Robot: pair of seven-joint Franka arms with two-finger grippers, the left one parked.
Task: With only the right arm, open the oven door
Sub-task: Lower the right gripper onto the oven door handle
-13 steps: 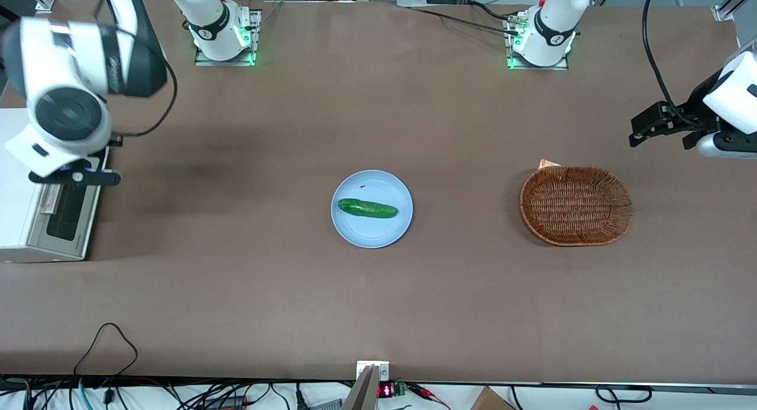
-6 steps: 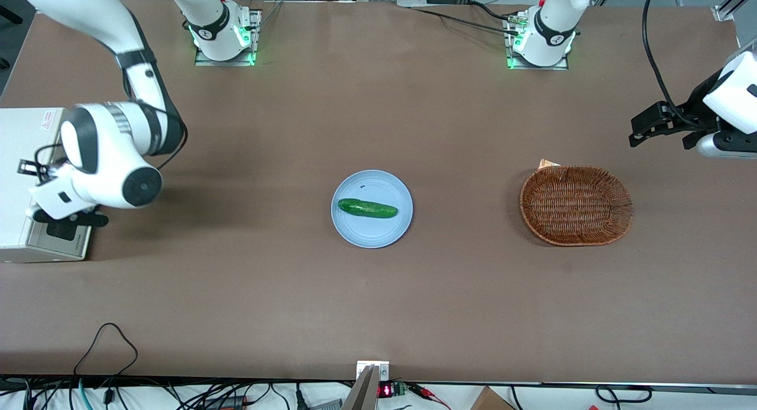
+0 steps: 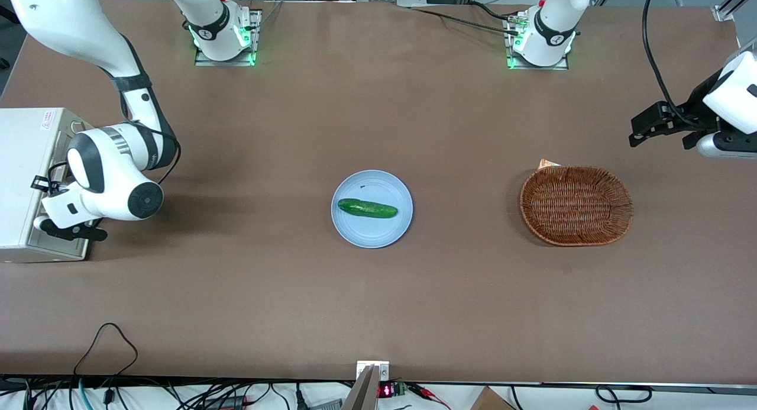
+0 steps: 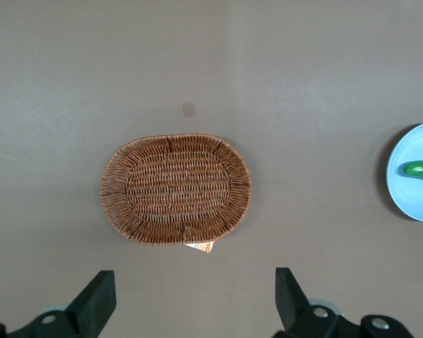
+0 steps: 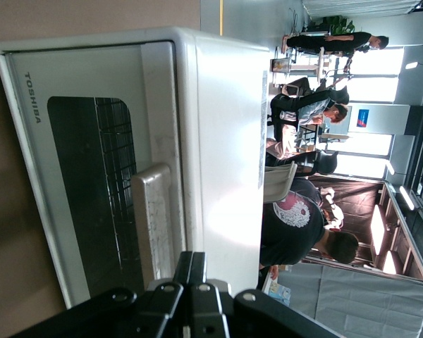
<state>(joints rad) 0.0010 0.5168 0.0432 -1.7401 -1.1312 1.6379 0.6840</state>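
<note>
The small white toaster oven (image 3: 23, 179) stands at the working arm's end of the table. Its silver-grey oven door (image 5: 84, 183) with dark glass window and bar handle (image 5: 155, 218) is closed against the body. In the front view only a strip of the door (image 3: 65, 251) shows under the arm. The right arm (image 3: 112, 173) hangs low in front of the door. My gripper (image 5: 192, 262) points at the door's upper edge close to the handle, fingers pressed together and holding nothing; it also shows in the front view (image 3: 50, 220).
A light blue plate (image 3: 378, 235) with a green cucumber (image 3: 366, 208) lies mid-table. A brown wicker basket (image 3: 575, 205) lies toward the parked arm's end; it also shows in the left wrist view (image 4: 175, 189).
The right arm has swung down from above the oven to a low pose in front of the door. The gripper now faces the door. The door has not moved.
</note>
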